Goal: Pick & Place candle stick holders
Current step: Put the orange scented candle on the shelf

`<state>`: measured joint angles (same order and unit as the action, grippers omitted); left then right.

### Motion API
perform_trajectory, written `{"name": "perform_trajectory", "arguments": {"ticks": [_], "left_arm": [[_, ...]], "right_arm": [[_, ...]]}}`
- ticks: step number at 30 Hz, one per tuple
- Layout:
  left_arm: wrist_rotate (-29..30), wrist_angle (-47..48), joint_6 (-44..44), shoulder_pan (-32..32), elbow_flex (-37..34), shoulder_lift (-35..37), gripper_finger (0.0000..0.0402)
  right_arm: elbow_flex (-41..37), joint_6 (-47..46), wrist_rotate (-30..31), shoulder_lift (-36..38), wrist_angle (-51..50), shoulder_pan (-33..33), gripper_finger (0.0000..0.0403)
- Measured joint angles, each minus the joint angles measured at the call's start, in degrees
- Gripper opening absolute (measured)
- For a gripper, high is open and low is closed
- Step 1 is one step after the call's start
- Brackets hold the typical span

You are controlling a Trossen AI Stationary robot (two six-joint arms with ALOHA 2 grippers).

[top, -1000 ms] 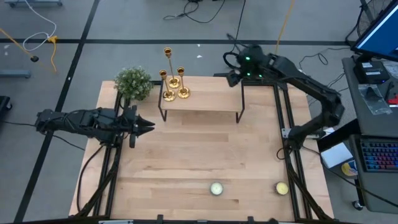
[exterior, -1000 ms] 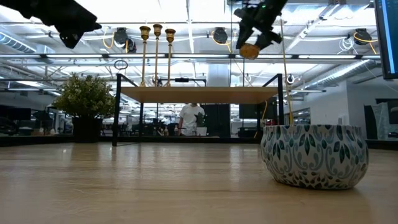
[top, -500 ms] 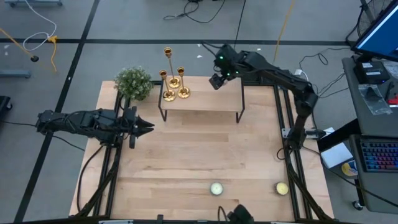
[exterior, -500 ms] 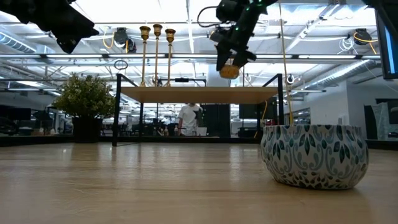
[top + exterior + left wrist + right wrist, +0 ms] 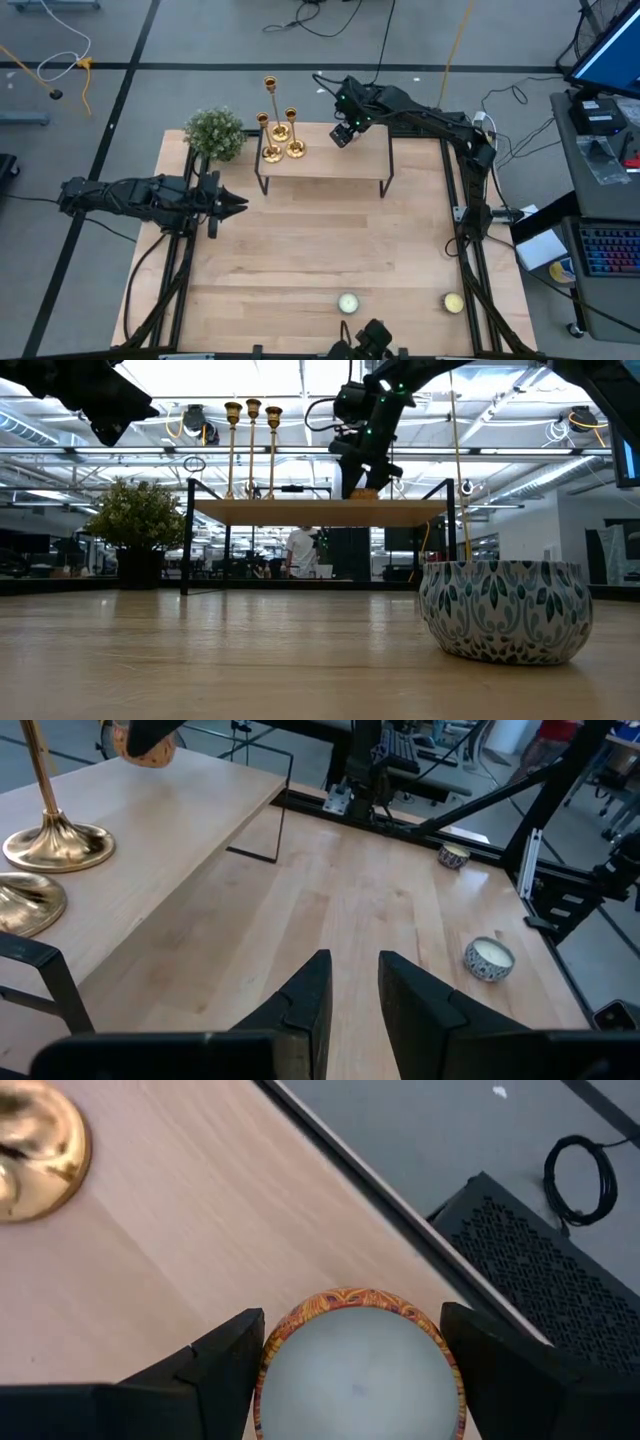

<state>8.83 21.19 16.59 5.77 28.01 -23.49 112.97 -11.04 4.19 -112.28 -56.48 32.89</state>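
Over the raised wooden shelf [image 5: 325, 160], just beside the three brass candlesticks [image 5: 280, 135] at its left end, a round candle tin [image 5: 358, 1365] with an orange patterned rim is held between the wide-set fingers of the right gripper [image 5: 343, 135]. It should be lowered level onto bare wood, kept clear of the flared, polished bases, and released only once seated. Well apart, over the table's left side, the left gripper [image 5: 238, 202] waits, its jaws narrow and empty.
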Motion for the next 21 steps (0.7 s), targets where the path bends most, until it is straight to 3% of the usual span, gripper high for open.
{"name": "perform_trajectory", "arguments": {"ticks": [21], "left_arm": [[0.1,-0.4,1.5,0.0,0.0,-0.1,0.0086]], "right_arm": [[-0.1,4.1,-3.0,-1.1,1.8,-0.4,0.0289]]}}
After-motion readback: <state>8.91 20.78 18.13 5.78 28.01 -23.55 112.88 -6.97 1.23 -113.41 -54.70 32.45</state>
